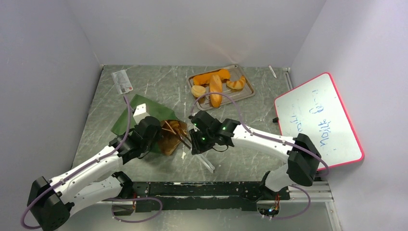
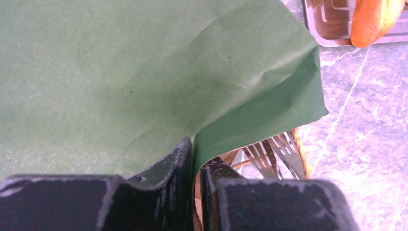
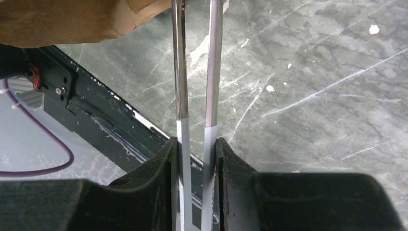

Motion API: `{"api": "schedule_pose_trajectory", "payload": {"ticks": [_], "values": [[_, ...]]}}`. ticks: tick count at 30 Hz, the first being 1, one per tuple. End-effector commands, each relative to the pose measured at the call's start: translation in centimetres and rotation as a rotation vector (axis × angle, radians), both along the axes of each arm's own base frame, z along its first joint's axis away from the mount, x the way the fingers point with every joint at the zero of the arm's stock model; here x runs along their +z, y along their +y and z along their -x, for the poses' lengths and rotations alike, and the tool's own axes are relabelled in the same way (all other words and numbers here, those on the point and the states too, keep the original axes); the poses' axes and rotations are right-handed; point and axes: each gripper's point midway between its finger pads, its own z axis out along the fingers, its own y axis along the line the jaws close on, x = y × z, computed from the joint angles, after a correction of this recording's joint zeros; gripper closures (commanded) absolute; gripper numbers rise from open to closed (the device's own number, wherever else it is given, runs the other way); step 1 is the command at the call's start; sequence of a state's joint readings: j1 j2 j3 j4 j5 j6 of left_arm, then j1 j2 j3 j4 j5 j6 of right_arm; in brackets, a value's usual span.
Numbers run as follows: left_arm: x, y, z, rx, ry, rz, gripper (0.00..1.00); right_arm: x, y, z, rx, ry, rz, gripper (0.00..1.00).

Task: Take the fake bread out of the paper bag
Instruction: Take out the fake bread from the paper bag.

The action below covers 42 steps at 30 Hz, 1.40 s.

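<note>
Bread pieces (image 1: 215, 90), orange-to-golden toy shapes (a long loaf, a croissant, a pale round bun and a wedge), lie on the flat grey metal tray (image 1: 233, 95) at upper centre of the top view. The left wrist view cuts off all but one orange end, at its upper right corner. Lower left of the tray, the dark green paper bag (image 1: 126, 120) lies on its side on the grey marbled table (image 1: 250, 159), with its brown inside showing at the mouth. The left gripper (image 2: 195, 154) is pinched tight on the bag's green edge. The right gripper (image 3: 196, 144) is closed narrowly on a pair of slim metal tongs (image 3: 213, 72), whose slotted tips sit at the bag's mouth. Between the grippers that mouth shows from above, but I cannot tell whether any bread lies inside.
</note>
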State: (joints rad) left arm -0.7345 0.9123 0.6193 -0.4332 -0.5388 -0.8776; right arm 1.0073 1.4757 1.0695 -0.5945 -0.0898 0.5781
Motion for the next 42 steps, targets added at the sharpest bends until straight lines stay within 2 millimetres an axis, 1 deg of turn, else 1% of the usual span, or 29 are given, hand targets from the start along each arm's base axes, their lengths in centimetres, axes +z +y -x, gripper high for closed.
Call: {"api": "schedule_pose_trajectory", "payload": {"ticks": [1,6,9,13,17,21,24,28,31,33,35,37,40,42], "values": [[0.1,1.9,0.4,0.073,-0.001,-0.046,0.93,2.6,-0.5,0.1,-0.015,-0.026,-0.050,1.00],[0.4,3.5,0.7,0.174,0.024,-0.066,0.93,4.4,-3.1,2.1,-0.020,-0.024,-0.062,1.00],[0.4,4.2,0.8,0.251,0.045,-0.070,0.93,5.8,-4.6,3.2,-0.027,-0.030,-0.085,1.00],[0.6,4.8,0.7,0.343,0.070,-0.079,0.93,7.0,-5.9,4.3,-0.027,-0.031,-0.103,1.00],[1.0,4.7,0.2,0.392,0.082,-0.093,0.93,8.5,-6.8,4.6,-0.041,-0.046,-0.122,1.00],[1.3,4.6,-0.3,0.408,0.094,-0.119,0.93,11.3,-7.8,3.5,-0.103,-0.124,-0.132,1.00],[1.3,4.5,-0.4,0.405,0.098,-0.135,0.93,13.2,-8.4,2.1,-0.164,-0.198,-0.130,1.00],[1.8,4.0,-0.9,0.355,0.083,-0.142,0.93,15.2,-8.3,-0.1,-0.238,-0.282,-0.136,1.00],[2.4,3.2,-1.5,0.293,0.066,-0.150,0.93,16.4,-8.1,-2.4,-0.290,-0.360,-0.114,1.00],[2.8,2.4,-2.1,0.231,0.050,-0.157,0.93,17.1,-8.2,-4.4,-0.319,-0.408,-0.095,1.00],[3.5,1.7,-2.5,0.181,0.032,-0.160,0.93,18.2,-8.4,-7.0,-0.354,-0.448,-0.096,1.00],[4.5,0.7,-2.9,0.098,-0.002,-0.150,0.93,18.8,-8.7,-9.4,-0.377,-0.478,-0.094,1.00],[6.3,-1.1,-3.4,-0.040,-0.076,-0.121,0.93,19.0,-9.8,-13.0,-0.416,-0.515,-0.067,1.00],[7.5,-2.1,-3.3,-0.126,-0.123,-0.101,0.93,18.6,-10.7,-15.3,-0.446,-0.517,-0.060,1.00]]}}
